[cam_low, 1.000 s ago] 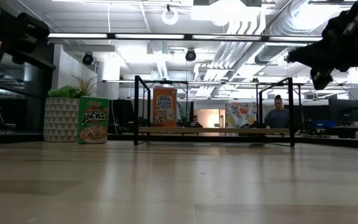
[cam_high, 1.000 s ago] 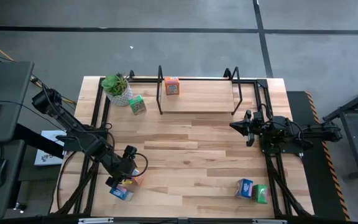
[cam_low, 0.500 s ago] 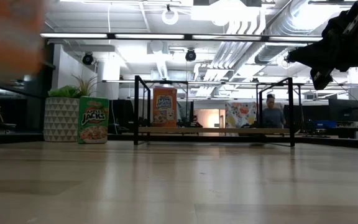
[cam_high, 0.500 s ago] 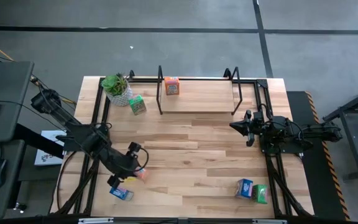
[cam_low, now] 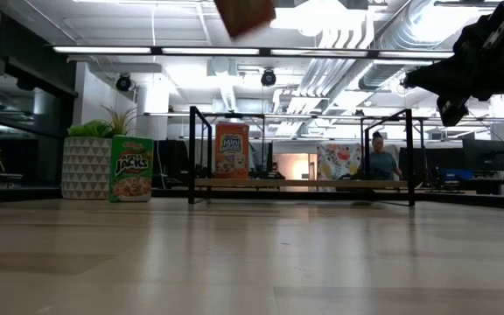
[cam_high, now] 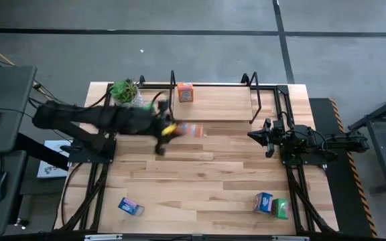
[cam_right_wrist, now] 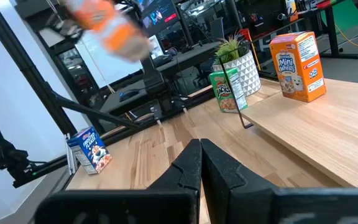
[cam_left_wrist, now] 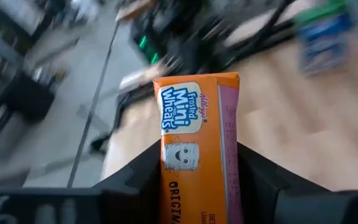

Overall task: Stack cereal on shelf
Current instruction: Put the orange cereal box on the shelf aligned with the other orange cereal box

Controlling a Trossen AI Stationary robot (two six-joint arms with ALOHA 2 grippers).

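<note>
Left arm: stretching across the rear left of the worktop [cam_high: 206,174] in the high view, reaching toward the shelf [cam_high: 213,104], blurred.
Left gripper [cam_left_wrist: 197,180]: its fingers [cam_left_wrist: 138,174] are clenching an orange Frosted Mini Wheats box [cam_left_wrist: 199,149], one dark finger pressing on each broad side.
Held box relative to fingers: in the left wrist view it is standing between them, a narrow printed side facing the camera, its top end sticking out past the fingertips; in the high view it is lying just in front of the shelf's front edge, off the worktop; in the low view it is showing at the very top of the picture, tilted.
Right arm: waiting at the right edge of the worktop, raised above it.
Right gripper [cam_right_wrist: 199,163]: its fingers are pressing together, grasping nothing.
Shelf: sitting at the rear middle of the worktop, with a second orange Mini Wheats box [cam_high: 185,92] standing upright near its left end frame.
Green Apple Jacks box [cam_low: 132,168]: standing beside the potted plant [cam_low: 87,162], left of the shelf.
Front left: a blue box [cam_high: 131,207] is standing on the worktop.
Front right: a second blue box [cam_high: 263,201] and a green box [cam_high: 280,208] are sitting just beside each other.
</note>
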